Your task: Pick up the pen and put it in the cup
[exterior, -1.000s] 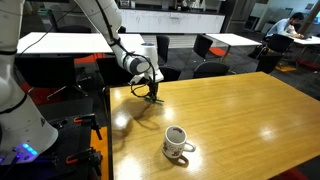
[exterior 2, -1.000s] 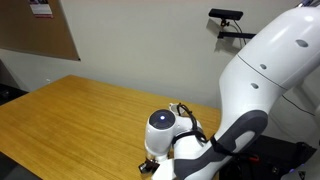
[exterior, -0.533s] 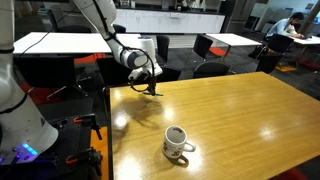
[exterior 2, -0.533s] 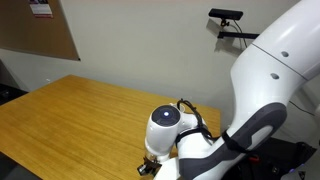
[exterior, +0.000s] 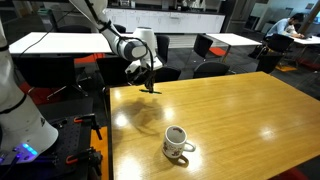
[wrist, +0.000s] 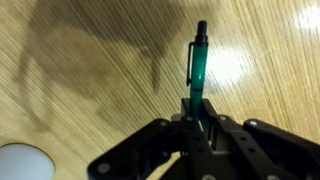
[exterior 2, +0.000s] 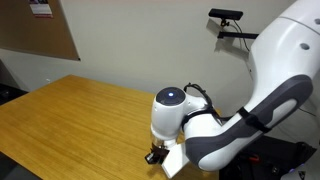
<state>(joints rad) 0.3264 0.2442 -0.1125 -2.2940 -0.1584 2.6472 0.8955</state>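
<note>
The dark green pen (wrist: 197,65) is clamped between my gripper's (wrist: 196,118) fingers and sticks out past them, above the wooden table. In an exterior view the gripper (exterior: 148,82) hangs over the table's far left corner with the pen (exterior: 150,88) as a thin dark stick below it. The white mug (exterior: 177,142) with dark inside stands upright near the table's front, well apart from the gripper. Its rim shows at the wrist view's lower left corner (wrist: 20,163). In the other exterior view the gripper (exterior 2: 156,155) is in sight near the bottom centre.
The wooden table (exterior: 230,110) spans the scene; its left edge runs just beside the gripper. Office chairs (exterior: 210,47) and white tables (exterior: 60,42) stand behind. A wall and a corkboard (exterior 2: 40,30) lie beyond the table in an exterior view.
My gripper has risen from the table surface with the pen held in it. The mug has not moved.
</note>
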